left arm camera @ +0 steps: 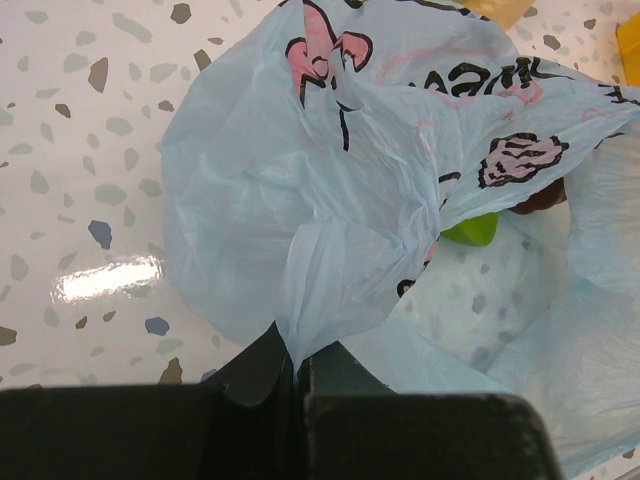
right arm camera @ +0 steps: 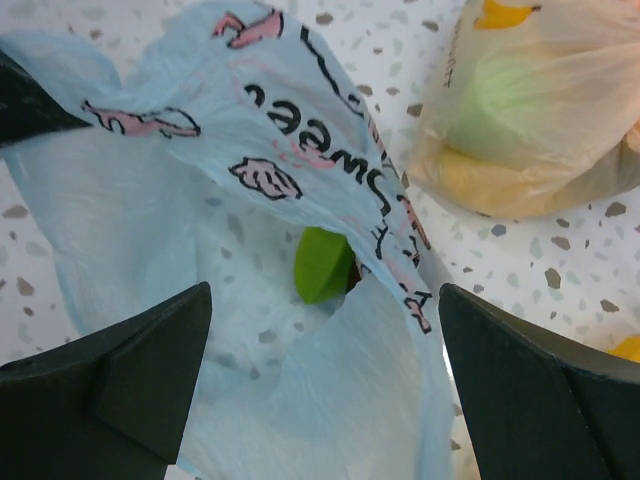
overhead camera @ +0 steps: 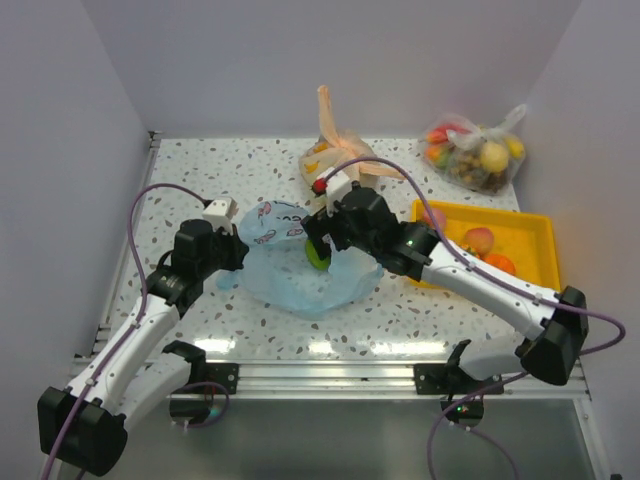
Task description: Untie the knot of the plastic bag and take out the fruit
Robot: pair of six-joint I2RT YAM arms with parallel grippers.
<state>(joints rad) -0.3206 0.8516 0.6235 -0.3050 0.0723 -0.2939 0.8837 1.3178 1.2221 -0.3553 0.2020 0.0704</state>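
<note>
Overhead, top view. Surface: white speckled table [overhead camera: 400, 330], metal rail along its near edge. Room: plain pale walls on three sides. On the table: plastic bag [overhead camera: 300, 290], thin light blue, lying crumpled at centre; orange bag [overhead camera: 335, 165] behind it, its tied handles standing up; clear bag [overhead camera: 478, 152] of mixed pieces at the far right; yellow tray [overhead camera: 535, 225] to the right, holding loose fruit [overhead camera: 480, 240]. The left gripper [overhead camera: 240, 258] sits at the blue bag's left edge. The right gripper [overhead camera: 322, 238] hangs over the bag's middle, with a green fruit piece [overhead camera: 318, 255] just below it.

Left wrist view. The black fingers [left arm camera: 250, 370] are clenched together on a fold of the blue plastic, which rises straight out of the seam between them. The bag shows pink prints and dark lettering. Beyond the fold, the green piece and a dark red piece [left arm camera: 542, 197] lie side by side inside the bag.

Right wrist view. Both fingers [right arm camera: 130, 370] are spread wide, gripping nothing, above the bag's gaping mouth. The green piece rests inside, between and beyond them. The orange bag lies just beside, at upper right.
</note>
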